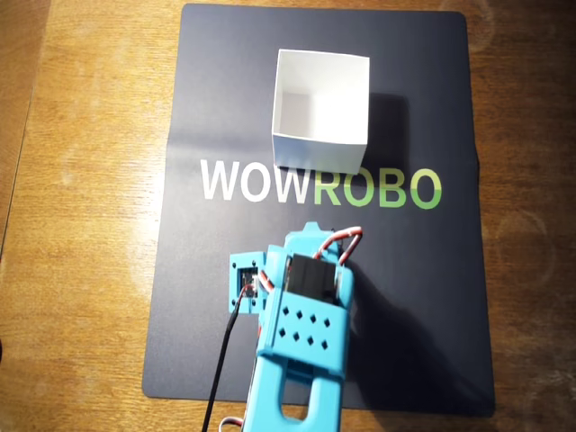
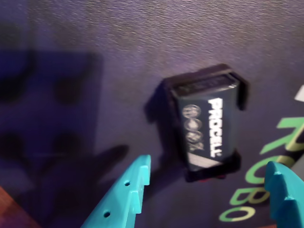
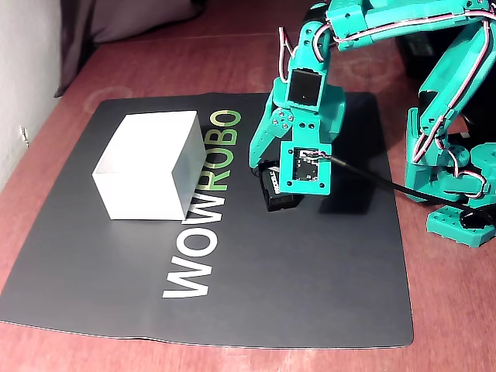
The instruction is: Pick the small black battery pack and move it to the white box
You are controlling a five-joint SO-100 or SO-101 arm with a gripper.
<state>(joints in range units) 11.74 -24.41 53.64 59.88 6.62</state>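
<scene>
The small black battery pack (image 2: 204,123) lies flat on the dark mat and holds a cell marked PROCELL. In the fixed view the battery pack (image 3: 277,194) sits just right of the "ROBO" lettering, under the arm. My teal gripper (image 2: 209,167) is open, with one finger (image 2: 128,194) on each side of the pack's near end, apart from it. In the fixed view the gripper (image 3: 267,167) hangs just above the pack. The white box (image 1: 317,153) stands open and empty at the mat's far side; it also shows in the fixed view (image 3: 151,163). The arm hides the pack in the overhead view.
The dark mat (image 1: 216,342) with "WOWROBO" lettering lies on a wooden table (image 1: 81,225). The arm's base (image 3: 457,186) stands off the mat's right edge in the fixed view. A black cable (image 1: 220,360) runs along the arm.
</scene>
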